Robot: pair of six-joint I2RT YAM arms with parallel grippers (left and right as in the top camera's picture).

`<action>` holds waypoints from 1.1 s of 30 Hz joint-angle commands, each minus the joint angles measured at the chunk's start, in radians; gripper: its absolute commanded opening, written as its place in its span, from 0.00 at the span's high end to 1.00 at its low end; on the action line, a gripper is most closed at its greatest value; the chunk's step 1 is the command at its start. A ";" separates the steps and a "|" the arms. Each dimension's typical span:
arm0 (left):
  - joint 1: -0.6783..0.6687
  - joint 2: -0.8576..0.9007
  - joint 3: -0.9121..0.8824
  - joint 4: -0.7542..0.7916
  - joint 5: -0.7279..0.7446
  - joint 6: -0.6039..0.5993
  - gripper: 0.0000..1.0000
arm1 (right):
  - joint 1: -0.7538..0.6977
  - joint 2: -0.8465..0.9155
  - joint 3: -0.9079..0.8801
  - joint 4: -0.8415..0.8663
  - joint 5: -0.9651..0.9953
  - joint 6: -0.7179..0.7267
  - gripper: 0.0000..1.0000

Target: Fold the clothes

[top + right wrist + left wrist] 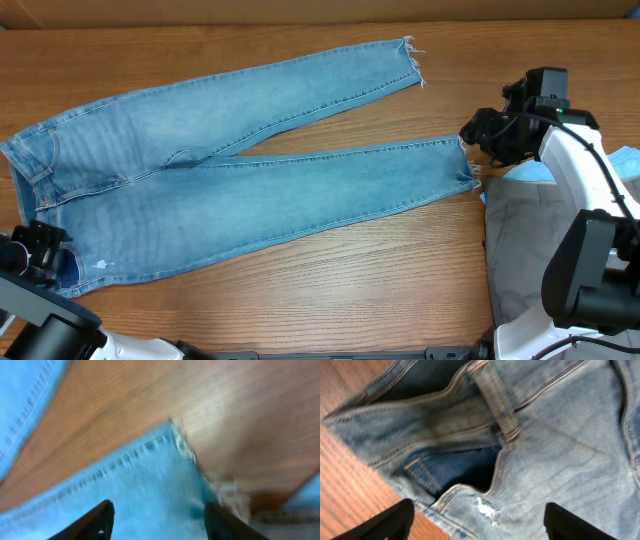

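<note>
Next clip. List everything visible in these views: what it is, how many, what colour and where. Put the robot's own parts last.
jeans: one pair, light-blue denim, spread flat across the table, waist to the left, frayed hems to the right
grey cloth: one, grey, on the right side of the table, beside the lower leg's hem
light-blue item: one, light blue, at the right edge, partly hidden by the arm; cannot tell what it is
table: one, brown wood, under everything
left arm: one, black, at the waist's lower corner, jaws open over the waistband
right arm: one, white and black, at the lower leg's frayed hem, jaws open
</note>
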State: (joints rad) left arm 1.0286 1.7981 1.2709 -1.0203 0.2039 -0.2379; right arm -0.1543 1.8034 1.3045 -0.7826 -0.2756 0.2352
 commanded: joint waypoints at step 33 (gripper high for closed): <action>0.174 -0.020 -0.208 0.264 -0.140 -0.092 0.67 | 0.002 -0.008 0.024 -0.309 0.002 0.028 0.37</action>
State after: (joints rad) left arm 1.2037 1.7977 1.0863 -0.7639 0.1120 -0.3176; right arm -0.1547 1.8038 1.3052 -1.0939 -0.2729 0.2615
